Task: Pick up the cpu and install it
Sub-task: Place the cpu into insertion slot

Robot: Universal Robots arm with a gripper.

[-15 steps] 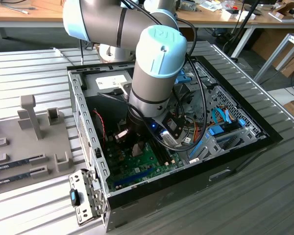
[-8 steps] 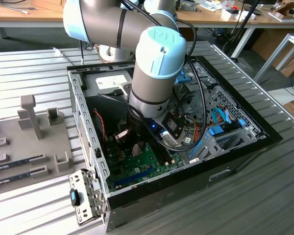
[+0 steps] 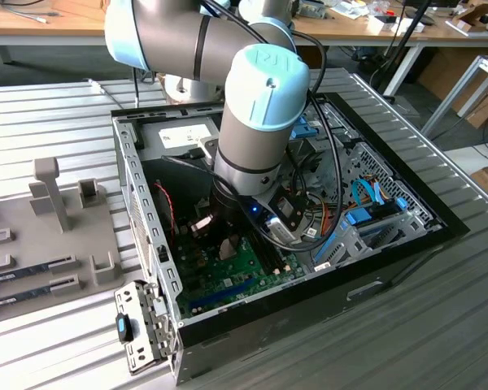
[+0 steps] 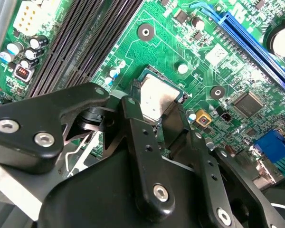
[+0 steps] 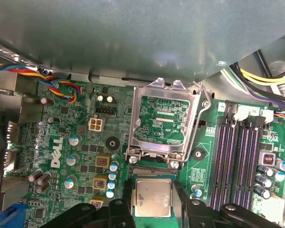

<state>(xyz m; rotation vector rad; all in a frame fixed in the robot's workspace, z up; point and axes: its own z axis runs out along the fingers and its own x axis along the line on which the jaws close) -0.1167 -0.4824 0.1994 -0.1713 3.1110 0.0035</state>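
A: What does the cpu (image 5: 153,197) look like?

B: A small thin square, its silver-grey metal top scuffed and dully reflective, with a green circuit-board rim around it. One cpu, no more.

A: Where is it?

B: Between the two black fingers (image 5: 125,199) of the gripper (image 4: 154,107), which is closed on its opposite edges. In the first wrist view it sits right at the socket (image 5: 162,121), above the green motherboard (image 5: 66,142), not inside the frame.

A: And the socket?

B: One metal-framed socket, its load plate swung open and showing the green motherboard through the window, with a wire lever along one side.

A: Anything else to count?

B: Four long memory slots (image 5: 240,161) run in a row beside the socket, dark purple in the first wrist view. In the exterior view one arm (image 3: 256,122) reaches down into the open computer case (image 3: 138,195), which lies on a ribbed metal surface (image 3: 57,114). A grey fixture tray (image 3: 41,236) stands at the exterior view's left.
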